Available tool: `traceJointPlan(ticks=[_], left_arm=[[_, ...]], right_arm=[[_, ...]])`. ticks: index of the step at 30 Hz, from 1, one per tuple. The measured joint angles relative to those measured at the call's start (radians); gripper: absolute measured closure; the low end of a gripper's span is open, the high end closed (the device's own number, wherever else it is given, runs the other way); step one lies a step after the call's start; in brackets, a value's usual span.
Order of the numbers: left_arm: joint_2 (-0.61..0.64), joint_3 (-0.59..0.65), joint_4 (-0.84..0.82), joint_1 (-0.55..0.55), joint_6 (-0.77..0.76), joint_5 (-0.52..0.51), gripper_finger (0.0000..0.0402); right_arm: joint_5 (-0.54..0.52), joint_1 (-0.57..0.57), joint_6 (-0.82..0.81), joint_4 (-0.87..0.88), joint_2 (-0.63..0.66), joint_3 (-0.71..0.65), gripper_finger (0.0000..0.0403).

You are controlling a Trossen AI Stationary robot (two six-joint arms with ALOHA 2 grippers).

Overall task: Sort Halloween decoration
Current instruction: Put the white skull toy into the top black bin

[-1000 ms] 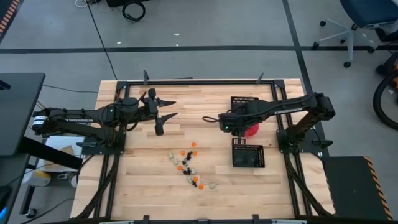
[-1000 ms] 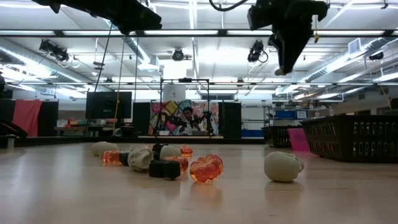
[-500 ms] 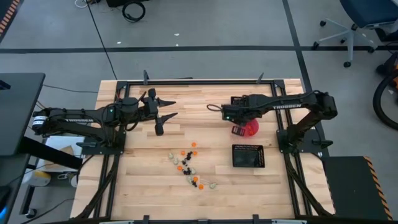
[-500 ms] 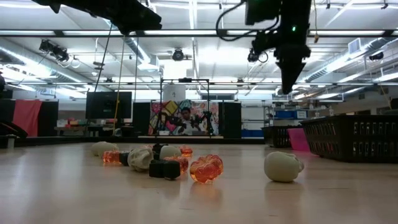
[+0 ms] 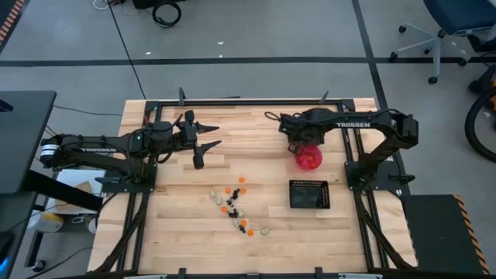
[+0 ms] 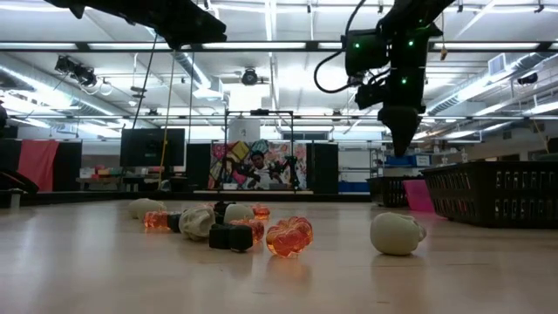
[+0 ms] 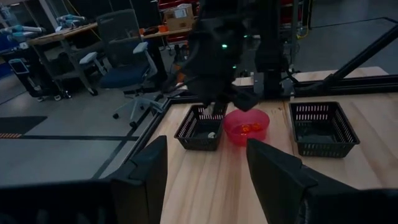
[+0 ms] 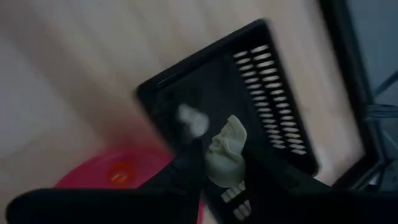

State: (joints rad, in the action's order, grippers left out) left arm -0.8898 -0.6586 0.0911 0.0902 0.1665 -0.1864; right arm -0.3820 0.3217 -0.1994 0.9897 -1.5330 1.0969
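The Halloween decoration is a loose cluster of tiny orange, black and pale cream trinkets lying on the wooden table near its middle. My right gripper hangs over the far black mesh tray, beside the pink bowl, shut on one pale cream trinket. Another pale trinket lies in that tray. My left gripper waits open above the table's left part, holding nothing. My right gripper pinches the pale cream trinket's two sides between its two fingers. The fingers come from above, slanting steeply down. The trinket is lifted clear and sticks out beyond the fingertips above the far tray.
A second black mesh tray stands nearer the front, right of the cluster. The pink bowl holds some orange trinkets and sits between the two trays. A black frame runs round the table's edges.
My right gripper has swung toward the table's far edge and sunk lower, rolling as it went, from beside the pink bowl to over the far tray, still shut on the pale trinket.
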Motion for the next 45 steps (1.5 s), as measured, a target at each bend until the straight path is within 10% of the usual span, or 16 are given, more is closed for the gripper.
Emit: traceJointPlan(ticks=[17,45], left_arm=[[-0.002,0.000,0.000,0.000,0.000,0.000,0.0209],[-0.068,-0.001,0.020,0.000,0.030,0.000,0.0209]], right_arm=[[0.062,0.200,0.100,-0.094,0.000,0.000,0.0298],[0.090,0.213,0.114,-0.095,-0.001,0.000,0.0297]])
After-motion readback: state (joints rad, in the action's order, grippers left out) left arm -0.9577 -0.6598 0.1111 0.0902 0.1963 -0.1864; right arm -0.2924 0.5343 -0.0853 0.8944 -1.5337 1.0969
